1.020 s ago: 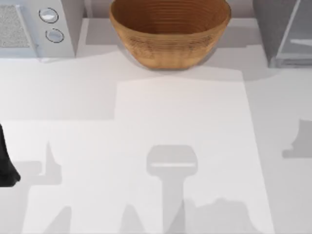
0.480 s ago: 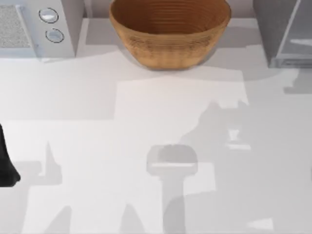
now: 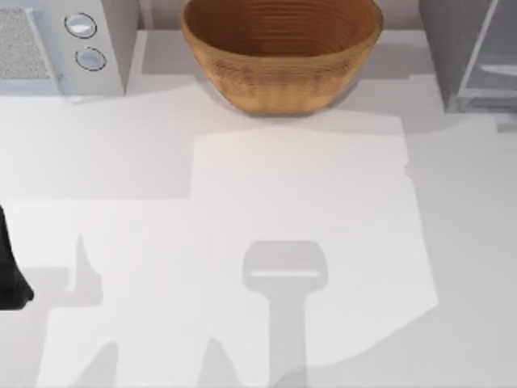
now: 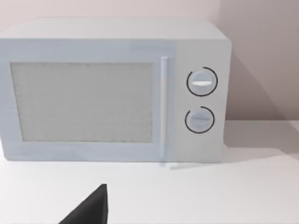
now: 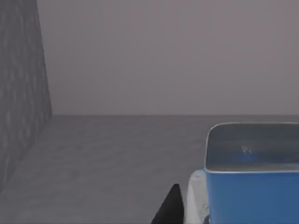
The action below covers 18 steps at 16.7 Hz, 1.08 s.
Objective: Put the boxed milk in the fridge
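The boxed milk (image 5: pixel 252 191) shows its blue top close up in the right wrist view. My right gripper (image 5: pixel 243 212) is shut on it, one dark fingertip (image 5: pixel 172 207) lying against its white side. Around the carton are a plain grey floor and walls (image 5: pixel 23 93). The fridge (image 3: pixel 452 48) stands at the table's back right, its pale glassy door panel (image 3: pixel 494 56) swung open. My left arm (image 3: pixel 8 275) is parked at the left edge of the table. Its open gripper shows one dark fingertip (image 4: pixel 93 210) with nothing beside it.
A light grey microwave (image 3: pixel 56 44) with two round knobs stands at the back left, facing the left wrist camera (image 4: pixel 112 93). A large woven basket (image 3: pixel 281 52) sits at the back middle. Soft shadows lie on the white tabletop (image 3: pixel 299 202).
A broad shadow that lay over the table's middle and right half a second ago has gone. The left arm, basket, microwave and fridge have not moved.
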Each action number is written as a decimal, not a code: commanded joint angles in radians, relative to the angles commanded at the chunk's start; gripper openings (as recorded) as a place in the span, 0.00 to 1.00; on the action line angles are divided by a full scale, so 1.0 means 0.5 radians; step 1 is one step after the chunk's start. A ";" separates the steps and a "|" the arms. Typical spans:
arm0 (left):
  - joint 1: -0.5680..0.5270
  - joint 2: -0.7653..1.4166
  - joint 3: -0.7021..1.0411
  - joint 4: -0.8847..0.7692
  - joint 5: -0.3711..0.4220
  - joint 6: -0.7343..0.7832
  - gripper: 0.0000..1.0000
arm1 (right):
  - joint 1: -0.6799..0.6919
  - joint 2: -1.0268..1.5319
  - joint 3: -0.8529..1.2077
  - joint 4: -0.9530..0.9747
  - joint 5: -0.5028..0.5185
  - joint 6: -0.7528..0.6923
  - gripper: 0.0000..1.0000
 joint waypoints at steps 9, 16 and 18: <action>0.000 0.000 0.000 0.000 0.000 0.000 1.00 | -0.010 0.146 0.070 0.084 -0.018 0.004 0.00; 0.000 0.000 0.000 0.000 0.000 0.000 1.00 | 0.041 0.427 0.653 -0.244 0.028 0.004 0.00; 0.000 0.000 0.000 0.000 0.000 0.000 1.00 | 0.060 0.521 0.914 -0.384 0.053 0.002 0.00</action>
